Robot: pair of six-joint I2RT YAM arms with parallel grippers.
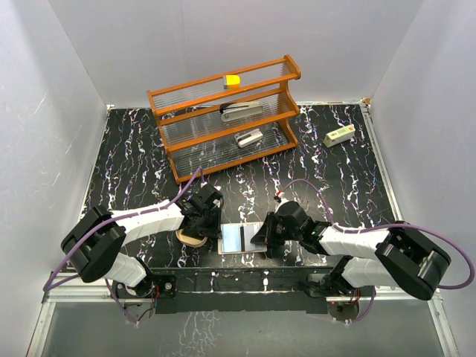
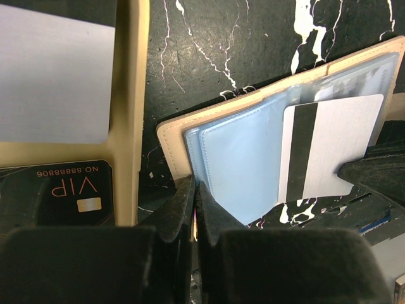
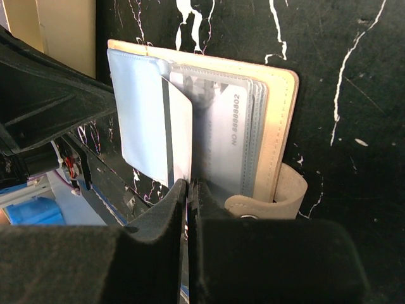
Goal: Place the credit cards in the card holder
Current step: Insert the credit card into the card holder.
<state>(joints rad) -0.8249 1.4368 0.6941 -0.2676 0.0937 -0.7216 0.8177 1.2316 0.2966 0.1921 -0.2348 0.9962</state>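
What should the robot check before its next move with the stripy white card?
1. The left fingers pinch the card holder by its edge: ok.
2. The right fingers are shut on the white card: ok.
3. The card holder lies open: ok.
4. The white card is fully tucked in: not ok, its striped end sticks out.
5. The tray is emptied: not ok, a VIP card lies in it.

Both arms reach inward, left hand (image 2: 194, 190) and right hand (image 3: 190, 185) closed tight.
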